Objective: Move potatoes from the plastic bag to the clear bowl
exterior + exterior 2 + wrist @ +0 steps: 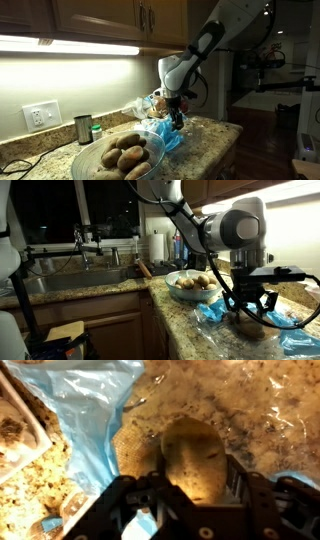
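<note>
Jaws of the black gripper [197,472] are clamped on one brown oval potato [190,440] just above the crinkled clear-and-blue plastic bag [80,410]. Just beside that bag, the wide clear bowl [80,158] holds more potatoes [128,155], and the speckled granite counter's [215,128] edge lies near the bag's far side.

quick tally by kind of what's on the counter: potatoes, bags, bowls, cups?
Clear bowl: 1
Plastic bag: 1
Metal cup: 1
Potatoes: about 7 visible, roughly 6 in the bowl plus 1 potato held by the gripper; any more inside the bag can't be counted
Total: about 10
</note>
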